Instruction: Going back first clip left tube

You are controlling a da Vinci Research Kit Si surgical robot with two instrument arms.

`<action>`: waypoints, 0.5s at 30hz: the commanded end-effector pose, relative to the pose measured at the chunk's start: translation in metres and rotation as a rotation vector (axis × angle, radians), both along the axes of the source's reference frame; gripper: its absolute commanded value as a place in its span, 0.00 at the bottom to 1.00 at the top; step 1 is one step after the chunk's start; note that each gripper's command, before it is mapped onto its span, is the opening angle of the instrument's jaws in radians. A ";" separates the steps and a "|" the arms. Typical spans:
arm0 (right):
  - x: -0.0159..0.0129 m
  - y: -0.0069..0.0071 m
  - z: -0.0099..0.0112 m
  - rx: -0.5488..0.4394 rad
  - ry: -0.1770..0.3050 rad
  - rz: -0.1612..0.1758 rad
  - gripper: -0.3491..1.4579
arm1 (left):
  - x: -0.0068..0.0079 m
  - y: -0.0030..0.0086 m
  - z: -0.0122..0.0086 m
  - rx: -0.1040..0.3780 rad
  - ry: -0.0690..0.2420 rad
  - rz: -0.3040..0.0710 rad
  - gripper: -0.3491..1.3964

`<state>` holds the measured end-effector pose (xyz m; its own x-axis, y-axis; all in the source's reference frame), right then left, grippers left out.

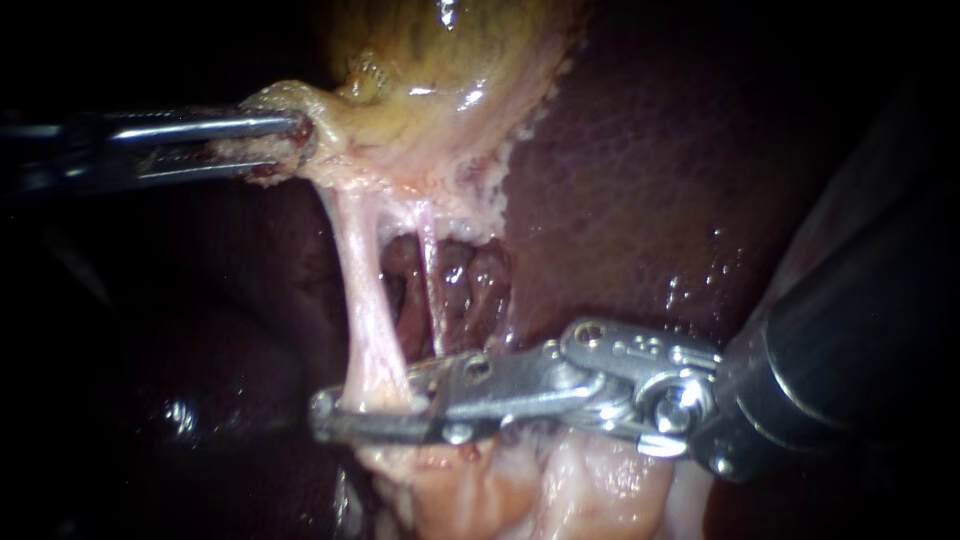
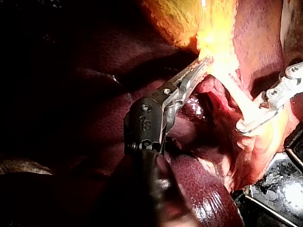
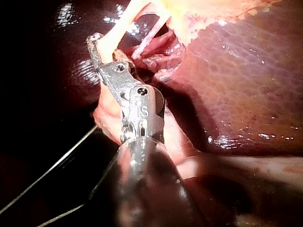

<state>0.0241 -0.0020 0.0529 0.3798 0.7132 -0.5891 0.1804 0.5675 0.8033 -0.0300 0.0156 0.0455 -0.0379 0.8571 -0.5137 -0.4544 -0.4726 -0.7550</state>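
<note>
Left tube (image 1: 365, 320) across right instrument's (image 1: 330, 412) tip, below gallbladder (image 1: 450, 70)

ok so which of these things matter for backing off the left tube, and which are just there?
In the job: right instrument, left tube, left instrument gripping the gallbladder.
Just there: right tube, liver.
</note>
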 end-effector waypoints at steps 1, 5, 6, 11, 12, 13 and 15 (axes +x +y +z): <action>0.0000 0.0000 0.0000 0.000 0.000 0.000 0.00 | 0.0000 0.0000 0.0000 0.000 0.001 0.000 0.00; 0.0000 0.0000 0.0001 0.000 0.000 -0.001 0.00 | 0.0000 0.0000 0.0000 0.000 0.001 0.000 0.00; 0.0000 0.0000 0.0001 0.000 0.001 -0.001 0.00 | 0.0000 0.0000 0.0000 0.000 0.001 0.000 0.00; 0.0003 0.0000 0.0003 -0.025 0.013 0.029 0.39 | 0.0001 0.0000 0.0000 0.000 0.001 0.000 0.00; 0.0004 0.0000 0.0004 -0.025 0.014 0.032 0.42 | 0.0001 0.0000 0.0000 0.000 0.001 0.000 0.00; 0.0005 0.0000 0.0005 -0.025 0.016 0.034 0.44 | 0.0002 -0.0001 0.0000 0.000 0.001 0.000 0.00; 0.0005 0.0001 0.0011 -0.031 0.009 0.053 0.46 | 0.0002 -0.0001 -0.0001 0.000 0.001 0.000 0.00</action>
<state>0.0246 -0.0019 0.0543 0.3340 0.7120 -0.6177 0.1518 0.6061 0.7807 -0.0297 0.0155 0.0454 -0.0377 0.8573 -0.5133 -0.4557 -0.4719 -0.7547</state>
